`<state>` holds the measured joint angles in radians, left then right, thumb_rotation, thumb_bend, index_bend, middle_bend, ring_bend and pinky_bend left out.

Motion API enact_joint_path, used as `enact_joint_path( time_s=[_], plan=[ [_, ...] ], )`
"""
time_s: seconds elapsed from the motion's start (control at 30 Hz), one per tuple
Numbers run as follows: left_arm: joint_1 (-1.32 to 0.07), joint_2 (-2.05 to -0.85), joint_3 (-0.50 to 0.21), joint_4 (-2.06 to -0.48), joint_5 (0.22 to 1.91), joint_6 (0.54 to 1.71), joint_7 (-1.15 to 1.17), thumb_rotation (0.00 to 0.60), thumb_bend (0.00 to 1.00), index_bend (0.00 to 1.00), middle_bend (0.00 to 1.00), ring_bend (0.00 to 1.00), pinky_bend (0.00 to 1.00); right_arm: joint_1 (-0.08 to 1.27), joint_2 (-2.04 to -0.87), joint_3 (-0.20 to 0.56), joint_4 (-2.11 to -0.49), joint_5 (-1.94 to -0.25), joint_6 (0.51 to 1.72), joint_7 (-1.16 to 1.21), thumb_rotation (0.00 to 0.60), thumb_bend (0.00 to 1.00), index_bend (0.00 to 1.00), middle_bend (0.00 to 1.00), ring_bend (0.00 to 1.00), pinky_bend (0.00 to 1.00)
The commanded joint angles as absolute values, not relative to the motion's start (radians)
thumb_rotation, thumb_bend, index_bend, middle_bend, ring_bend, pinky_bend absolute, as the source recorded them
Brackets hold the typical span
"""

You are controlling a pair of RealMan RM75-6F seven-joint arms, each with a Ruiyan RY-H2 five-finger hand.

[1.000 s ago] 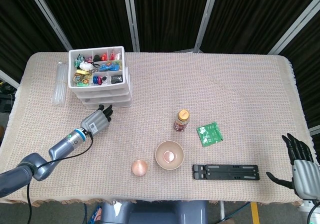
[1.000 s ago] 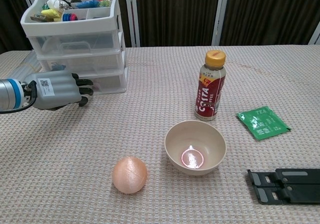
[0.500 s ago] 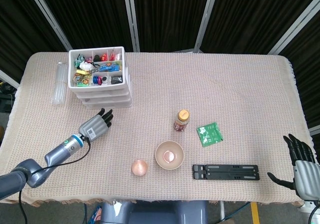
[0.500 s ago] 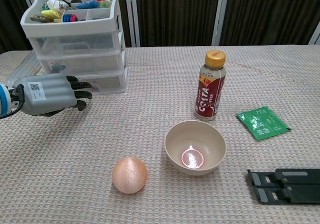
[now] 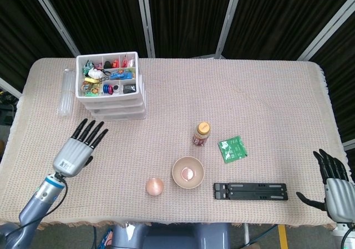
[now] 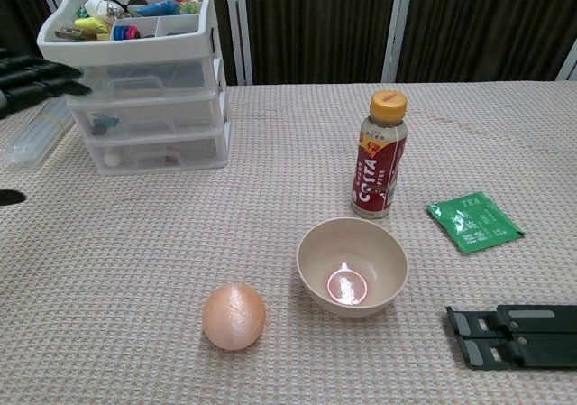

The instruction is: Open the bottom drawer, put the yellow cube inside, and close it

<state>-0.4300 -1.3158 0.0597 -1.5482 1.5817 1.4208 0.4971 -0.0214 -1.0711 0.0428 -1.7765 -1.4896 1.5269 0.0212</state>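
A white three-drawer unit (image 5: pixel 113 102) stands at the back left, its open top tray full of small coloured items. All drawers sit flush; the bottom drawer (image 6: pixel 162 150) is closed, with small items dimly visible through its front. I cannot pick out a yellow cube in either view. My left hand (image 5: pixel 80 143) hovers in front and to the left of the unit, apart from it, fingers spread and empty. Only its dark fingertips (image 6: pixel 36 71) show at the chest view's left edge. My right hand (image 5: pixel 333 182) is at the table's near right corner, open and empty.
A drink bottle (image 5: pixel 202 133) stands mid-table. A beige bowl (image 5: pixel 188 172) and an orange ball (image 5: pixel 155 186) lie near the front edge. A green tea packet (image 5: pixel 232 148) and a black folded stand (image 5: pixel 250 191) lie to the right. A clear plastic tube (image 5: pixel 65 92) lies left of the unit.
My left hand has drawn back from the bottom drawer's front toward the near left and spread its fingers. The right hand has not moved.
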Motion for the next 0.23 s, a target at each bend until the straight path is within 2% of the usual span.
enact_joint_path(
  time_s=[0.03,0.23],
  plan=[
    [-0.300,-1.231,0.089,-1.693,1.527,1.526,0.437,0.600,0.05,0.00,0.00,0.00,0.00,-0.018,-1.073,0.043,-1.778,-1.485,1.521,0.013,0.600,0.00,0.05,0.00,0.00,0.00],
    [-0.225,-1.177,0.145,-1.727,1.525,1.558,0.428,0.600,0.05,0.00,0.00,0.00,0.00,-0.017,-1.078,0.043,-1.779,-1.486,1.521,-0.002,0.600,0.00,0.05,0.00,0.00,0.00]
  ],
)
